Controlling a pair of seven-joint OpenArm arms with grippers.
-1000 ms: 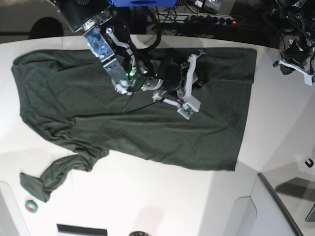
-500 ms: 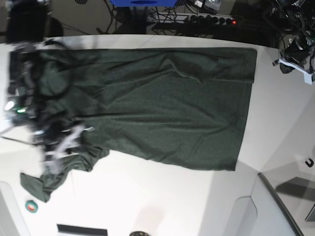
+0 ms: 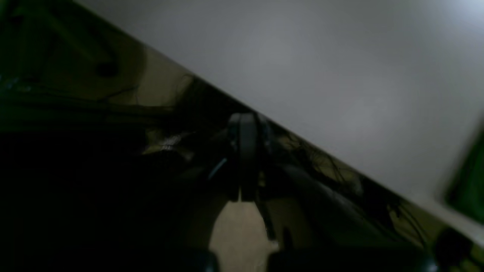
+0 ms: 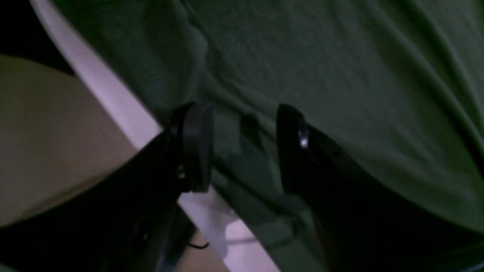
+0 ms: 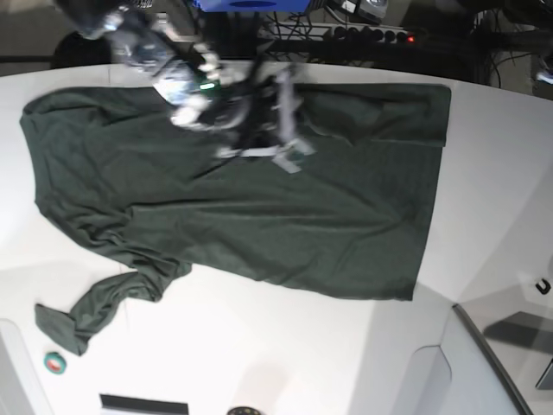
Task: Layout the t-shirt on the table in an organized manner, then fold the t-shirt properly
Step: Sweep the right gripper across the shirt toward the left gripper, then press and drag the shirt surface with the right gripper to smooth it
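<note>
The dark green t-shirt [image 5: 259, 207] lies spread across the white table [image 5: 259, 346], with one sleeve [image 5: 95, 307] bunched and twisted at the lower left. My right gripper [image 5: 281, 130], blurred by motion, hovers over the shirt's upper middle near the far table edge. In the right wrist view this gripper [image 4: 242, 147] is open, with wrinkled t-shirt [image 4: 340, 75] fabric below the gap and the table edge [image 4: 113, 102] beside it. My left gripper [image 3: 244, 158] is shut on nothing, out past the table edge [image 3: 302, 132] over dark floor.
A small green and red roll [image 5: 54, 363] lies at the front left corner. A black hook [image 5: 543, 285] and a dark tray rim [image 5: 488, 354] sit at the right. Cables and a power strip [image 5: 371, 35] run behind the table.
My right arm swung from the shirt's middle out to the left sleeve and back to the upper middle, its jaws opening wider. The left arm has slid almost out of the base view.
</note>
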